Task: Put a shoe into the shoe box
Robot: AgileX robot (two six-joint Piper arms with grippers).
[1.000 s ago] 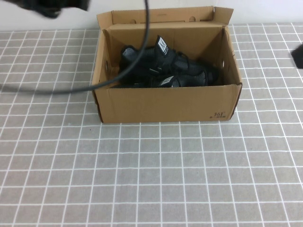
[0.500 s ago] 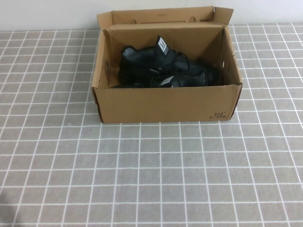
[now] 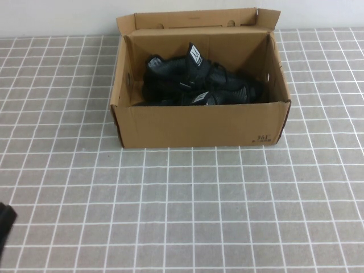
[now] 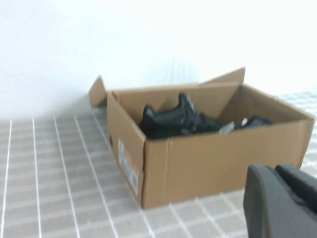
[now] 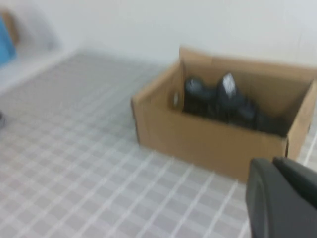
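A second ago my left arm and its cable crossed over the far left of the shoe box, and a dark bit of my right arm showed at the bench's right edge. Now both are clear of the box, and only a dark piece of my left arm shows, low at the near left corner of the bench. The shoe lies inside the box with its white tongue tag standing up. A second black sneaker is nestled just beside it, toward the box's near wall. The box sits by the far edge of the bench, about midway along it, with the lid flap open and upright at the back. My left tool hangs off the near left corner of the box, well apart from it and carrying nothing. It is pressed together. My right tool is also well back, out toward the right side of the bench and empty, and again pressed together. I judge the placing done: the shoe rests fully within the walls, and pulling away has not disturbed it.
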